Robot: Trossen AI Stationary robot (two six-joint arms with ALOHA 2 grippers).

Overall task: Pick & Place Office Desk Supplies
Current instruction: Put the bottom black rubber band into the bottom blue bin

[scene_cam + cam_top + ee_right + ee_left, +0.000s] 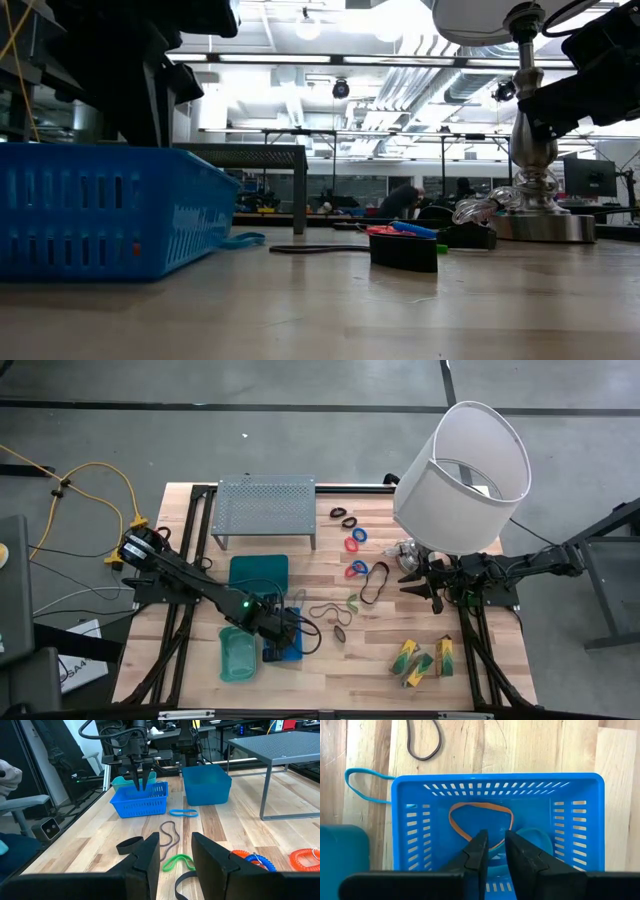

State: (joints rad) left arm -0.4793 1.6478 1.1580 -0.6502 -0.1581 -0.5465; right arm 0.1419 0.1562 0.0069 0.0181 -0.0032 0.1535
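Note:
My left gripper (496, 834) hangs open over the blue slotted basket (495, 777), fingers pointing down into it with nothing between them. An orange rubber band (480, 810) and a teal band (535, 837) lie on the basket's floor. Outside the basket, a blue band (362, 785) and a dark loop (423, 745) lie flat on the wood. My right gripper (176, 855) waits open at the table's right (405, 582), beside the lamp. In front of it lie a green band (177, 862), a black band (129, 845) and red and blue rings (357, 540).
A teal tray (258, 573) and a small green tray (238, 655) flank the basket. The grey perforated rack (265, 508) stands at the far side, the white-shaded lamp (462, 475) at the far right. Yellow-green packets (420, 658) lie near the front right.

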